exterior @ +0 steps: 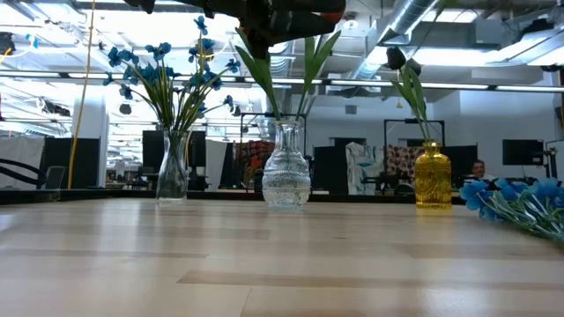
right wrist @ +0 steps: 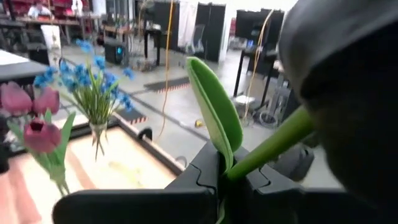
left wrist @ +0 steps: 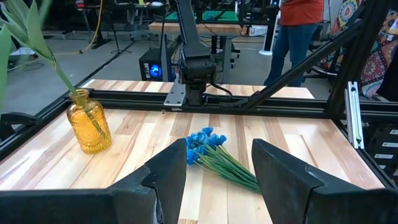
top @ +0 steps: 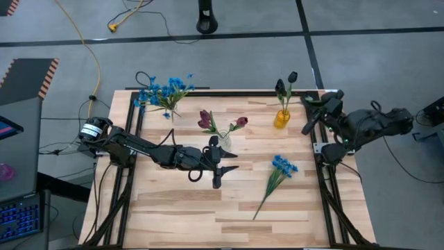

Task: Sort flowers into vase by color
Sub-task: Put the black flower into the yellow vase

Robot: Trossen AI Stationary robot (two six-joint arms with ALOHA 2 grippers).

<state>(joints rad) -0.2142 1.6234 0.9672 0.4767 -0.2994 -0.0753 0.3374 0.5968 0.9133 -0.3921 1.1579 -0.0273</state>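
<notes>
1. Blue sprig point(top: 276, 178) lies flat on the table point(top: 180, 208), blooms far, stem running near-left.
2. It sits just right of the left gripper point(top: 223, 161), whose jaws stand apart, empty.
3. At the far-right corner, the right gripper point(top: 310, 117) is clamped on a dark-budded stem point(right wrist: 264, 149).

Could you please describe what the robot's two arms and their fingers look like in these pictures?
Both arms are dark, nearly black, jointed links. The left arm has a pale round label at its base and black cabling looping alongside. The left gripper has two broad, wedge-shaped black fingers. The right arm is equally dark and bulky; the right gripper shows matte black moulded parts.
</notes>
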